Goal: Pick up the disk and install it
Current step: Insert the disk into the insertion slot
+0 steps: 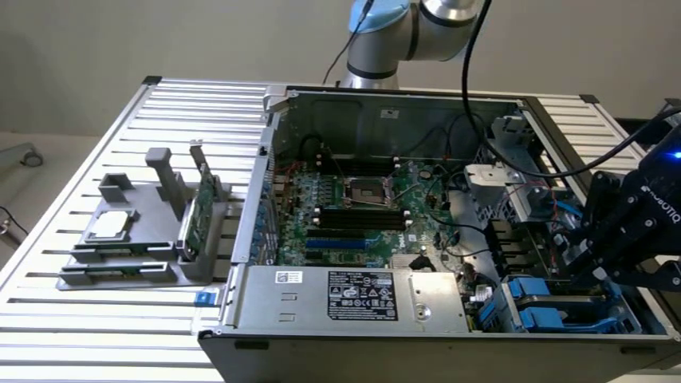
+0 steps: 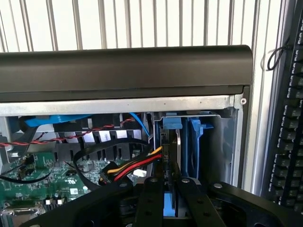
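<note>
In the wrist view the disk [image 2: 168, 150] stands on edge in front of me, a thin dark and silver slab with blue carrier plastic on it. It reaches down into the drive bay [image 2: 208, 142] at the corner of the open computer case. My gripper [image 2: 169, 183] is shut on the disk, one black finger [image 2: 152, 189] on each flat side. In the exterior view my gripper [image 1: 596, 275] hangs over the case's corner at the exterior view's right, above blue carrier parts [image 1: 537, 307] in the bay.
Red, yellow and black cables [image 2: 135, 164] run right beside the bay. The motherboard [image 1: 356, 207] and the power supply [image 1: 352, 295] lie inside the case. A grey holder [image 1: 139, 243] with a green card [image 1: 200, 211] stands at the exterior view's left. A cable chain lies outside the case.
</note>
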Robot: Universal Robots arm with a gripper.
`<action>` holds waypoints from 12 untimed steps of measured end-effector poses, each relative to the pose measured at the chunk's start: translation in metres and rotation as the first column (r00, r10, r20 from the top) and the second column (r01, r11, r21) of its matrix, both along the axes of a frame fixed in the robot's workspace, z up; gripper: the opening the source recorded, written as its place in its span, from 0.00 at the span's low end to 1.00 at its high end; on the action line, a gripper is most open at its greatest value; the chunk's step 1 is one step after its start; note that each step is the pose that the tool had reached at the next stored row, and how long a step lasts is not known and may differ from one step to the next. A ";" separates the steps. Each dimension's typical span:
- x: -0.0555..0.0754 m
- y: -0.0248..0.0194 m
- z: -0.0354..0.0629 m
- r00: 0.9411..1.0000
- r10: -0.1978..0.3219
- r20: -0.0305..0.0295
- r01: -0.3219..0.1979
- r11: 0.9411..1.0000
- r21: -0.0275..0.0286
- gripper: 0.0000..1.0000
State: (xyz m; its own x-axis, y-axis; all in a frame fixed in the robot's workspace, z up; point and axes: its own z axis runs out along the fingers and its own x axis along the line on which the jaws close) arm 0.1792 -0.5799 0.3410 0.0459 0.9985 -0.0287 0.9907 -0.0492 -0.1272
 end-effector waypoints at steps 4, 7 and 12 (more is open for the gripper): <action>0.003 0.0001 -0.0009 1.000 0.000 -0.006 0.000 1.000 0.000 0.17; 0.003 0.0000 -0.0012 1.000 0.000 -0.007 0.000 1.000 0.000 0.17; 0.003 0.0000 -0.0016 1.000 0.000 -0.010 0.000 1.000 0.000 0.17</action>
